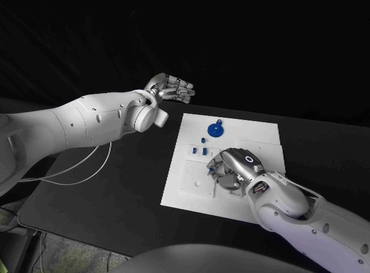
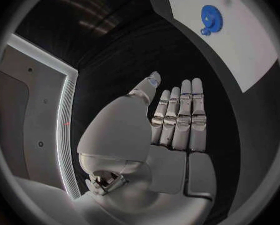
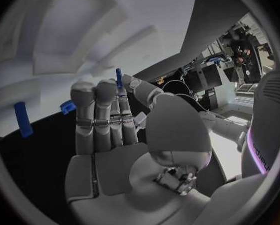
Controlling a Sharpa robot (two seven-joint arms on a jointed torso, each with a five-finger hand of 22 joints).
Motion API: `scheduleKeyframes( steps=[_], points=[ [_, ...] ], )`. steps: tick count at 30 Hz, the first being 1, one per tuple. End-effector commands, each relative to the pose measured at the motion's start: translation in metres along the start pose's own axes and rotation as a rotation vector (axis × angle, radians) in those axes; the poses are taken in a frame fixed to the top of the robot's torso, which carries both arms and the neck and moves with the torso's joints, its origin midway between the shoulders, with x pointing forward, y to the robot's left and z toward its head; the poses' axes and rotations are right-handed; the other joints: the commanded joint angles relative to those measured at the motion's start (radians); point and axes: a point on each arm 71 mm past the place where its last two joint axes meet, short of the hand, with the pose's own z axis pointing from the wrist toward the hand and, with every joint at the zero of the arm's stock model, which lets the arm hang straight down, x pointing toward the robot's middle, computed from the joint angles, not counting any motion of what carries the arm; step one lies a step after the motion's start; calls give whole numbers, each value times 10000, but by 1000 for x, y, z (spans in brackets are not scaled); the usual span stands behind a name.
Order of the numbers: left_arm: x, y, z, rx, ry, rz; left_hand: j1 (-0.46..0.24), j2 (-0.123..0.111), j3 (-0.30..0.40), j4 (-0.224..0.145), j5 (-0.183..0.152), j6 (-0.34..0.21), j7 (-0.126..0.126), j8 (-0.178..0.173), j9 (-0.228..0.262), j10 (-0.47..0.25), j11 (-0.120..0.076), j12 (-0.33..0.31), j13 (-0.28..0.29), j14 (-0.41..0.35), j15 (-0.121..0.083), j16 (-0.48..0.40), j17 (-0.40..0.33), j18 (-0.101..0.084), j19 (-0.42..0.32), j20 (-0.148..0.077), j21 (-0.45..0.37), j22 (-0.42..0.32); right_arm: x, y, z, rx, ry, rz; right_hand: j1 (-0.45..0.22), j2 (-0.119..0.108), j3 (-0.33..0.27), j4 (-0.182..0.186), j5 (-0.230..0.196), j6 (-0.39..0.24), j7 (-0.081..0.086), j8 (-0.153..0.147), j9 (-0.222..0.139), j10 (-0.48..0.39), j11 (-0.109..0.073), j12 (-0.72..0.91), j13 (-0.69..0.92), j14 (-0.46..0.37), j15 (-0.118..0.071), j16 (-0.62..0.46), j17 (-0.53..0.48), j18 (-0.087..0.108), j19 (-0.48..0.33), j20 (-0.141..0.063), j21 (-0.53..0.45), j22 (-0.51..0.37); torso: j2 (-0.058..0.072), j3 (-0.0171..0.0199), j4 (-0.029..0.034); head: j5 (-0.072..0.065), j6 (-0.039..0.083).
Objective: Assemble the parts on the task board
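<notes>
My right hand (image 1: 233, 170) hovered over the task board (image 1: 259, 133), fingers closed, holding a small blue peg; my left hand (image 1: 172, 88) waited open off-board. Blue gear (image 1: 216, 130) lay near the far edge. Next, I judged: place the peg.

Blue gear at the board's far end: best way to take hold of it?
Judging by its pose, pinch the gear across its toothed rim from straight above: it lies flat on the board, so only rim and small tab offer purchase. The open left hand looks nearer.

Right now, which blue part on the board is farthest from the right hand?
The round blue gear, alone near the task board's far edge. The small upright blue pegs stand much closer to the right hand, which is over the board's middle.
</notes>
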Motion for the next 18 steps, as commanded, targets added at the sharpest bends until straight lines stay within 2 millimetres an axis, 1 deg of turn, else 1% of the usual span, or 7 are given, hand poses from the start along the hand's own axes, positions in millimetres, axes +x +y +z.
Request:
scheduleKeyframes(
  steps=[1,9,12,14,18],
  points=[
    [1,-2,0,161,54,-109,-57,25,65,-7,54,10,53,46,8,-23,55,-9,-6,-93,6,-37,-14,-70,0,-26,64,45,2,2,0,-170,92,-146,70,-10,7,6,11,80,-17,35,16,104,-19,65,9,-12,-59,70,-10,130,516,-36,51,10,5,4,2,10,-22],
    [1,-2,-1,160,56,-113,-57,25,65,-7,54,10,53,46,8,-23,55,-9,-6,-93,6,-37,-14,-70,0,-26,64,45,4,2,1,-87,86,-187,72,-6,-3,-4,-6,78,-15,34,15,104,-19,65,9,-13,-60,75,-14,129,517,-36,50,6,1,8,1,2,-28],
    [0,-2,-1,157,54,-113,-57,25,65,-7,54,10,53,46,8,-23,55,-9,-6,-93,6,-37,-14,-70,0,-26,64,45,4,2,1,-57,64,-194,74,-1,-3,-11,-19,79,-16,34,14,101,-18,64,9,-15,-59,75,-20,130,516,-37,40,-1,1,6,-3,28,-21],
    [1,-2,-1,154,58,-114,-135,-3,155,-55,53,0,55,47,8,-42,61,-8,-6,-108,13,-37,-14,-62,-55,-15,57,284,5,1,1,-38,80,-204,69,-1,3,-15,-34,80,-15,35,14,104,-18,65,9,-13,-60,77,-26,132,517,-37,38,-5,2,5,-8,44,-5],
    [1,-2,0,152,71,-119,-135,-3,155,-55,53,0,55,47,8,-42,61,-8,-6,-108,13,-37,-14,-62,-55,-15,57,284,6,1,1,-3,180,-237,69,-1,3,-15,-34,80,-15,35,14,104,-18,65,9,-13,-60,77,-26,132,517,-37,38,-5,0,0,-5,44,-4]
  ],
)
